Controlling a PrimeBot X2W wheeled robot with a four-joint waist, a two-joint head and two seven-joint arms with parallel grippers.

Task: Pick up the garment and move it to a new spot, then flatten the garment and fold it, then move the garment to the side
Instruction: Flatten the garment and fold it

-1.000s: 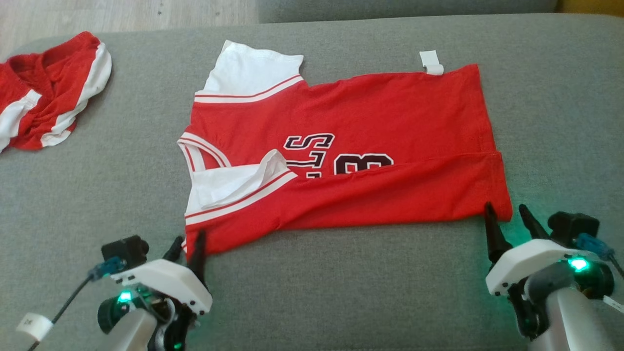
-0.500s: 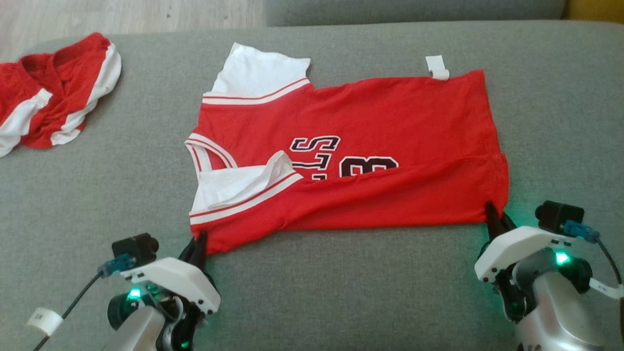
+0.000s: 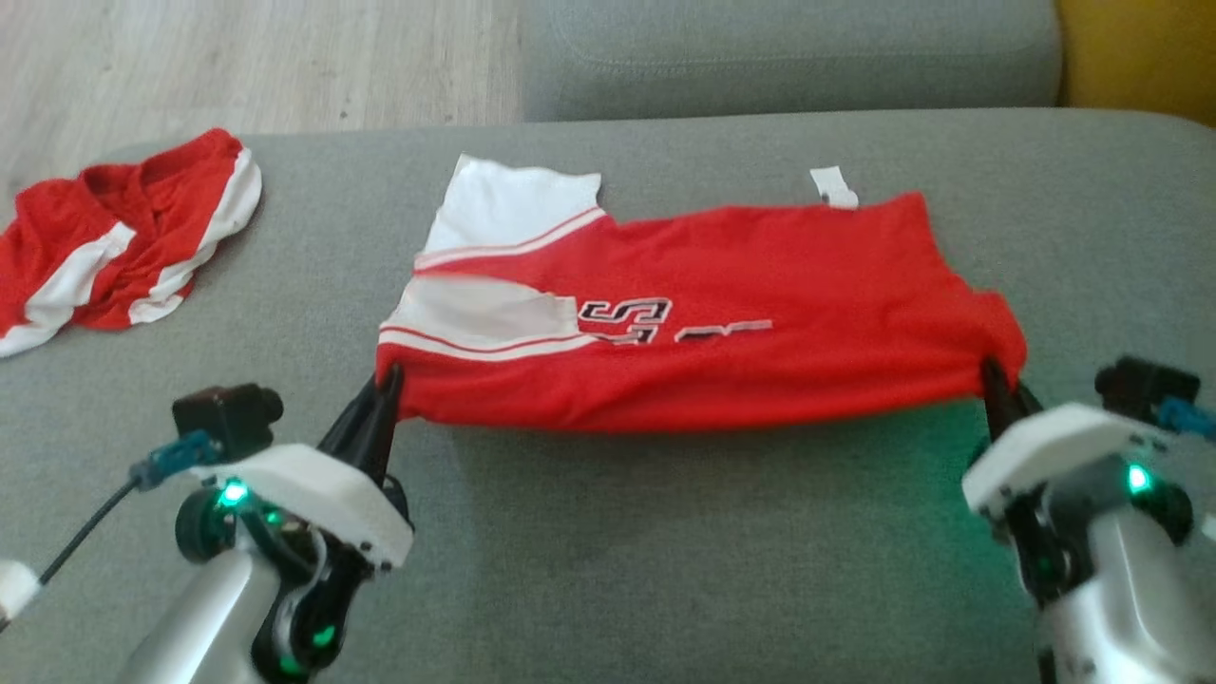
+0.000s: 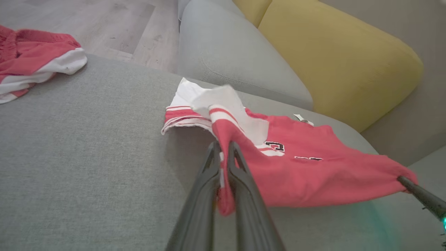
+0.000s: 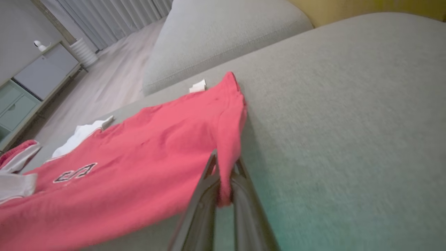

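The garment (image 3: 760, 275) is a red jersey with white sleeves and dark lettering, lying sideways on the grey sofa seat (image 3: 608, 570). Its near edge is raised off the cushion and stretched between both grippers. My left gripper (image 3: 385, 385) is shut on the near shoulder corner, and red cloth (image 4: 223, 181) shows pinched between its fingers (image 4: 205, 184). My right gripper (image 3: 993, 375) is shut on the near hem corner, cloth (image 5: 226, 164) held between its fingers (image 5: 204, 195). The far edge with the white tag (image 3: 834, 186) rests on the cushion.
A second red and white garment (image 3: 123, 237) lies crumpled at the seat's far left. A grey back cushion (image 3: 788, 52) runs behind, with a yellow cushion (image 4: 334, 55) beside it. Wooden floor (image 3: 237, 66) lies past the left edge.
Both grippers have shut on the jersey's near corners and lifted them, carrying the near edge up and over toward the far side. The head camera has tilted up.
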